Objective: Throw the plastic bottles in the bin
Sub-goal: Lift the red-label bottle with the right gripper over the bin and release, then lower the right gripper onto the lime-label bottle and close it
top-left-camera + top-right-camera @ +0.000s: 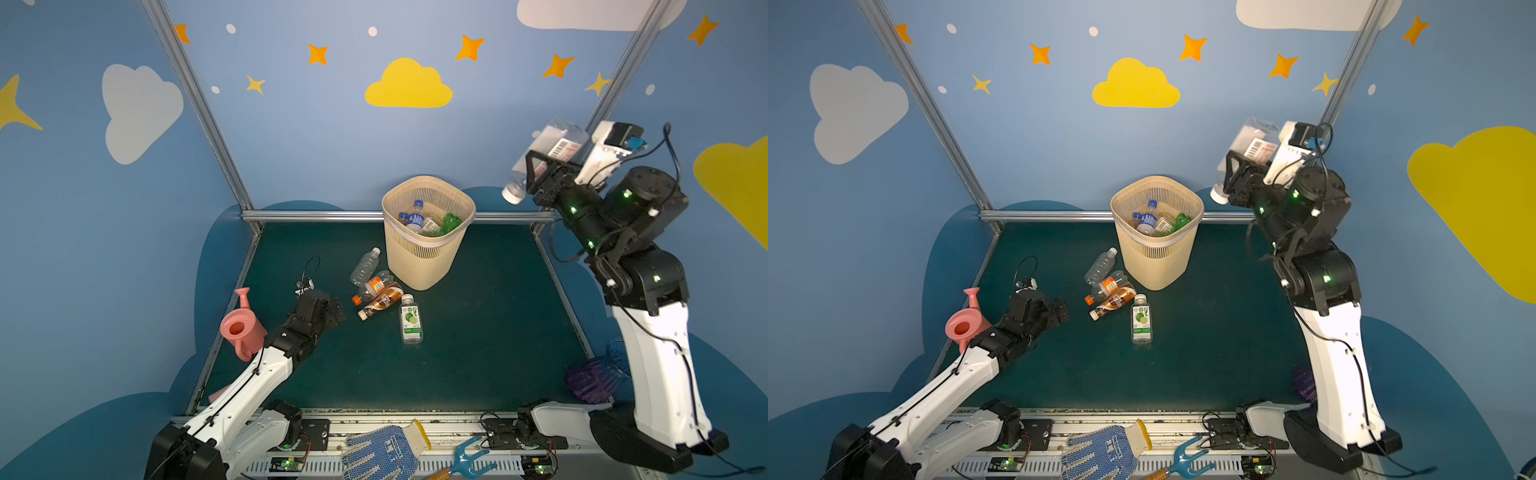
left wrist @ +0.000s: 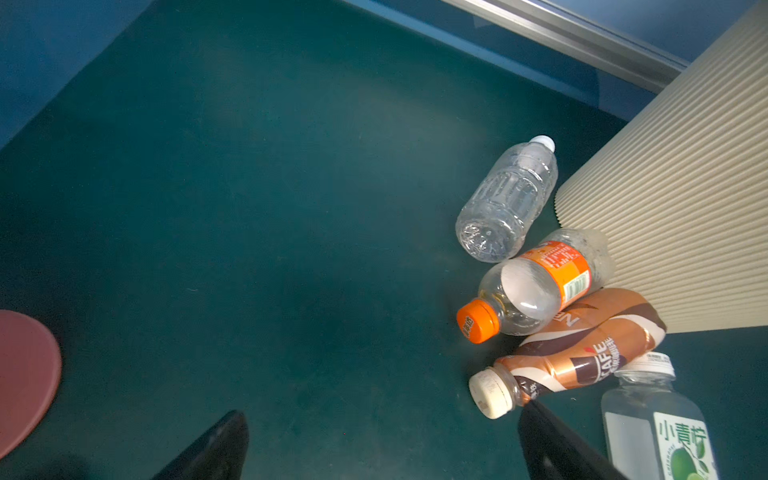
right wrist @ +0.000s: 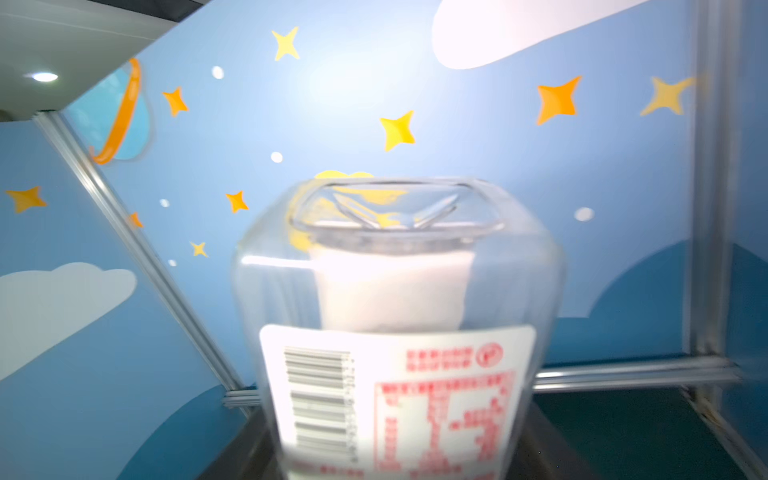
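The beige slatted bin [image 1: 419, 262] [image 1: 1154, 266] stands at the back of the green table with several plastic bottles inside. High to its right my right gripper [image 1: 540, 164] [image 3: 395, 457] is shut on a clear bottle [image 1: 555, 143] [image 3: 395, 332] with a red-and-white label, cap pointing down. Left of the bin lie a clear white-capped bottle [image 1: 365, 266] [image 2: 507, 199], an orange-capped one [image 1: 372, 287] [image 2: 540, 286], a brown-wrapped one [image 1: 382, 303] [image 2: 582, 353] and a green-labelled one [image 1: 410, 320] [image 2: 660, 432]. My left gripper [image 1: 336, 311] [image 2: 382, 419] hangs open and empty just left of them.
A pink watering can [image 1: 241, 328] stands by the left arm at the table's left edge. A purple scoop [image 1: 594, 378] lies at the right edge behind the right arm. A dotted glove [image 1: 382, 453] and a blue garden fork [image 1: 469, 459] rest on the front rail.
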`<state>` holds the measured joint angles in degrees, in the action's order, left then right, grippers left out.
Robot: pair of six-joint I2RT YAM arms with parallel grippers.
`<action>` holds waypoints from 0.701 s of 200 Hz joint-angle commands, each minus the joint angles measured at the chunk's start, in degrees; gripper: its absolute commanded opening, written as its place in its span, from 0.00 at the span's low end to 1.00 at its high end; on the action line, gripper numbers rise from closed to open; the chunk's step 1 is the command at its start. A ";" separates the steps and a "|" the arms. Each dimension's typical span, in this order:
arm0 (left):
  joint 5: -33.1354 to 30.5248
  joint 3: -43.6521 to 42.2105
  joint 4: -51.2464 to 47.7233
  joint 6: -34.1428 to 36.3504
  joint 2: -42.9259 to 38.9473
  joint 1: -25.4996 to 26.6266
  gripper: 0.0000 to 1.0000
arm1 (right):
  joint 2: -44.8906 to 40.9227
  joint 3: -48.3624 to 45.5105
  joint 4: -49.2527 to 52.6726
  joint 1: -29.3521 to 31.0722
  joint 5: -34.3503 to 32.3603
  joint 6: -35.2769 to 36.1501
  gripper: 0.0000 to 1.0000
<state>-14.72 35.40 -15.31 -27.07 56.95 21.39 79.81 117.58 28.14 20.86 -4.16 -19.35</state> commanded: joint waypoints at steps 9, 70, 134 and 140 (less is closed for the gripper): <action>4.22 3.54 -1.56 -1.43 0.88 -0.13 1.00 | 22.34 9.16 12.49 0.86 20.14 1.56 0.63; 5.46 3.81 -3.20 1.67 -1.57 -0.20 1.00 | 17.27 14.15 8.32 -0.46 8.87 4.49 0.98; 7.57 4.97 -3.57 5.05 -0.67 1.58 1.00 | 0.42 -6.64 2.24 -3.33 5.78 2.67 0.98; 7.32 5.44 -4.08 5.84 -0.09 2.11 1.00 | -1.06 -10.41 1.66 -4.13 5.53 1.63 0.98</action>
<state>-7.99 39.11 -17.82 -24.82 55.46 22.09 79.55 118.39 31.99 18.41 3.46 -15.81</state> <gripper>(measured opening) 0.997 0.980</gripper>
